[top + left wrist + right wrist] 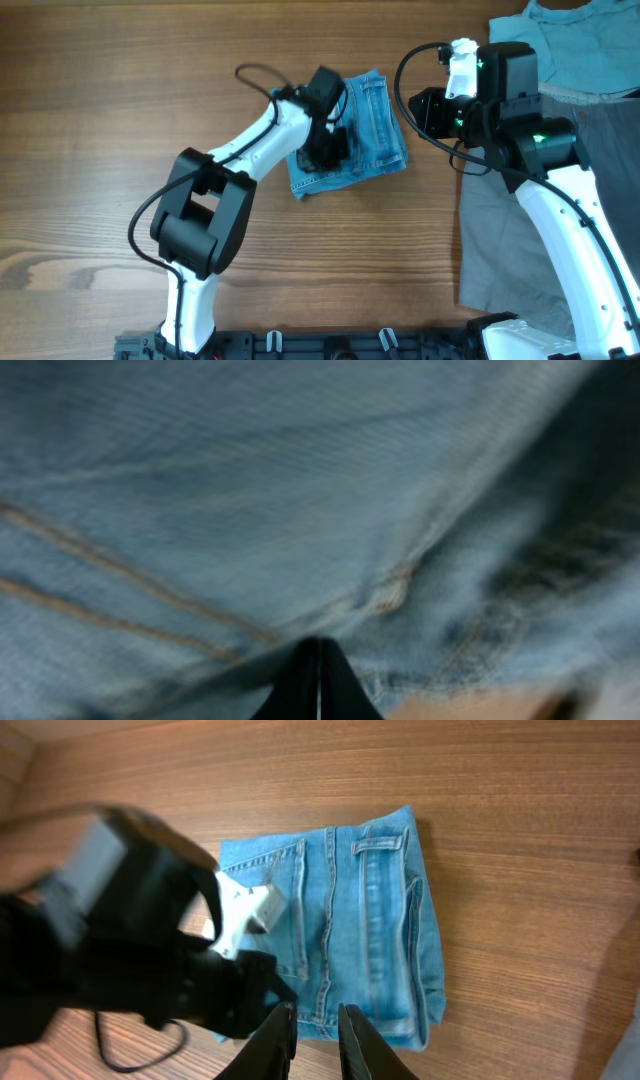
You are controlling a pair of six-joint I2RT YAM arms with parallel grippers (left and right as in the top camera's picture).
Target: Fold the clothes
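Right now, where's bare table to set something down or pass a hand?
Free: bare table left of the jeans; the front strip between jeans and grey trousers. Crowded: left gripper down on the jeans, right gripper by their right edge, teal shirt filling the far right corner.

The jeans [378, 130] are showing faded light blue denim, with tan stitching running along the seams. The surface [100, 150] is showing warm brown wood grain in long streaks. The trousers [495, 250] are showing plain grey and the shirt [580, 50] pale teal. The left arm [255, 140] and right arm [565, 215] are showing white links and black joints, with green lights glowing on the right one.
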